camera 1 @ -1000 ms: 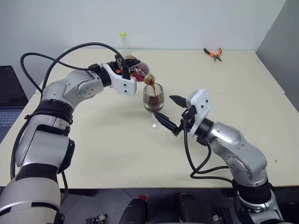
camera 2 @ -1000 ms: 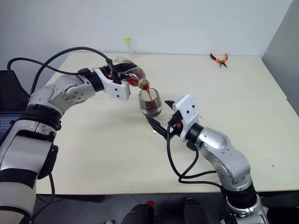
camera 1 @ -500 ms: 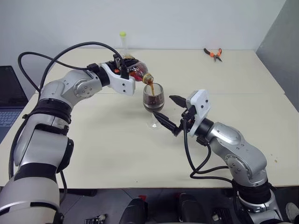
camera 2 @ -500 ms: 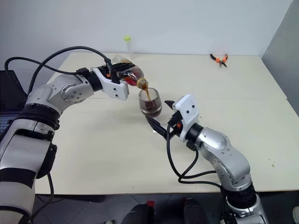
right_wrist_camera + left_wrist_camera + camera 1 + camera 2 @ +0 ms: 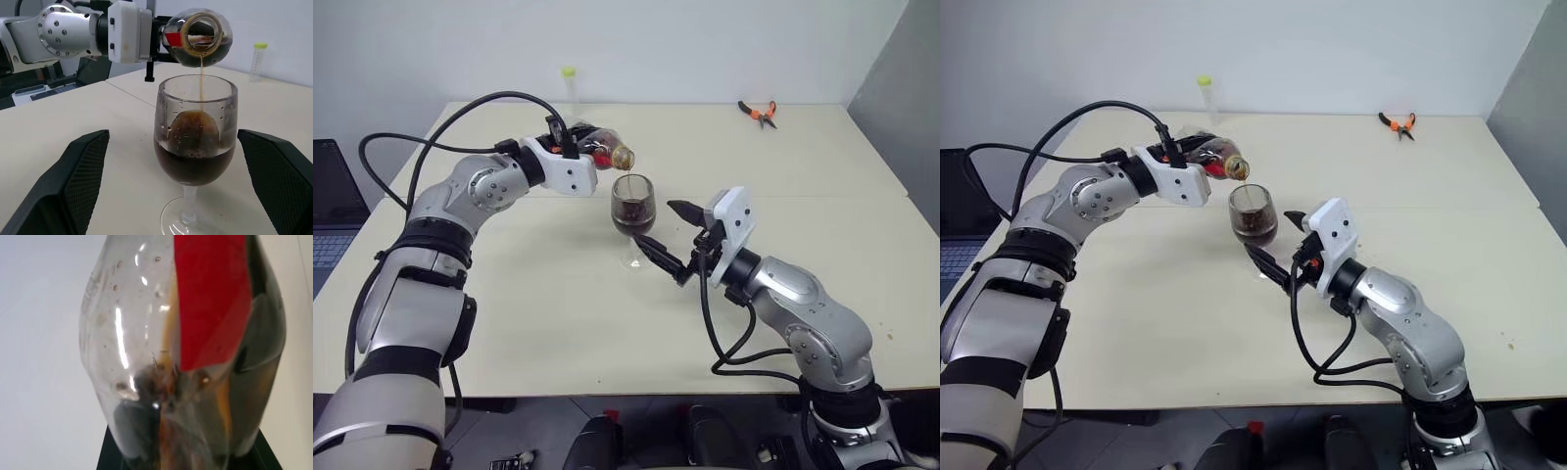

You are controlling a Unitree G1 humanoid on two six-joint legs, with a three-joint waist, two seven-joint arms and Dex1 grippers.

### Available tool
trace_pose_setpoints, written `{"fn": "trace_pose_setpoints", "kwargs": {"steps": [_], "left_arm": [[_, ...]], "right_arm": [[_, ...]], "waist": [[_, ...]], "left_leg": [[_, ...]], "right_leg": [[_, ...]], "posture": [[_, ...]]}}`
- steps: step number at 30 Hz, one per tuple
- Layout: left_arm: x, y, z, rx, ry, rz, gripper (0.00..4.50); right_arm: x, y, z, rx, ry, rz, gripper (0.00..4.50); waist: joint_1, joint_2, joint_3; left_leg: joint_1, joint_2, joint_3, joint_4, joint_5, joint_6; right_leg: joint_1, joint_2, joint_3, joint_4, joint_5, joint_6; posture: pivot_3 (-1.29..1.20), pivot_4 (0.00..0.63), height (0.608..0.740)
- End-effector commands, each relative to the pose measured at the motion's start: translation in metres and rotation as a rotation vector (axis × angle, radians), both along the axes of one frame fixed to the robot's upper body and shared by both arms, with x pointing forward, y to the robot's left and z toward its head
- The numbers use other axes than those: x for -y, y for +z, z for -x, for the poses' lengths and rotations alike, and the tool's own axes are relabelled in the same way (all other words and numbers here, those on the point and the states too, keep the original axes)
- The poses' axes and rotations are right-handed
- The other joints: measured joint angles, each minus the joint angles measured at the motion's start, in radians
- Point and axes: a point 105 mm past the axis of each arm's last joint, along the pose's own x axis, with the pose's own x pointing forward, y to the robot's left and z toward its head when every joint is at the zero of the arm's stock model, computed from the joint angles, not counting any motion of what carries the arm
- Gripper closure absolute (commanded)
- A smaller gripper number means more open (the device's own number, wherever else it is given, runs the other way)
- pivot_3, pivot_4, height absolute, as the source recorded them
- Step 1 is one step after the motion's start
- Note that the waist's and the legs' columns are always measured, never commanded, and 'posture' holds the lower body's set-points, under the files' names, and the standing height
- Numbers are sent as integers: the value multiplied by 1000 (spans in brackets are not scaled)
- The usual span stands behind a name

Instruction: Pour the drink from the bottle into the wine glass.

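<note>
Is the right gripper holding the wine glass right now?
No, the right gripper is open, its two fingers standing apart on either side of the wine glass without touching it.

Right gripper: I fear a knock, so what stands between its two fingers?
The wine glass, about half full of drink, stands between the right gripper's open fingers, untouched, in the right wrist view.

Silver-grey jointed arms with black bands at the elbow and shoulder segments. White housings at both wrists. Left claw point(image 5: 570, 147): black, small orange fittings beside it. Right claw point(image 5: 664, 235): two black fingers point(image 5: 78, 191), cross-hatched inner pads. Black cables looped from each forearm to wrist. Rows of small screws ringing the left wrist joint.
</note>
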Motion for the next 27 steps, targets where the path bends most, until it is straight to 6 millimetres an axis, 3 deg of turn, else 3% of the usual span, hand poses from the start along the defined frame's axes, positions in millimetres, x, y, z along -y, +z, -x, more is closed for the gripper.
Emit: {"fn": "trace_pose_setpoints", "kwargs": {"steps": [1,7,14,16,20,27], "left_arm": [[4,21,6,48,-43,78,3761],[4,21,4,-55,-50,325,3761],[-21,4,-4,-222,37,628,3761],[-36,-7,-8,-294,82,818,3762],[-51,-32,-7,-381,124,1012,3762],[-66,-67,-8,-399,235,1129,3762]], "right_arm": [[1,14,5,51,10,-23,0],[1,16,8,79,26,6,0],[2,17,22,161,115,83,0],[2,16,27,168,151,103,0],[-1,10,36,105,240,113,0],[0,4,27,79,207,152,0]], "waist": [[0,0,0],[-1,0,0],[-15,0,0],[-15,0,0],[-16,-1,-1],[-7,-1,-1]], "left_leg": [[0,0,0,0,0,0],[0,0,0,1,0,0],[0,1,0,0,0,0],[0,1,-1,0,0,0],[0,1,0,1,0,0],[0,1,-1,1,0,0]], "right_leg": [[0,0,0,0,0,0],[0,0,0,0,0,0],[0,0,0,0,0,0],[0,0,0,0,0,0],[0,0,0,0,0,0],[1,-1,0,0,0,0]], "posture": [[0,150,740],[0,150,740],[0,150,740],[0,150,740],[0,150,740],[0,150,740]]}}
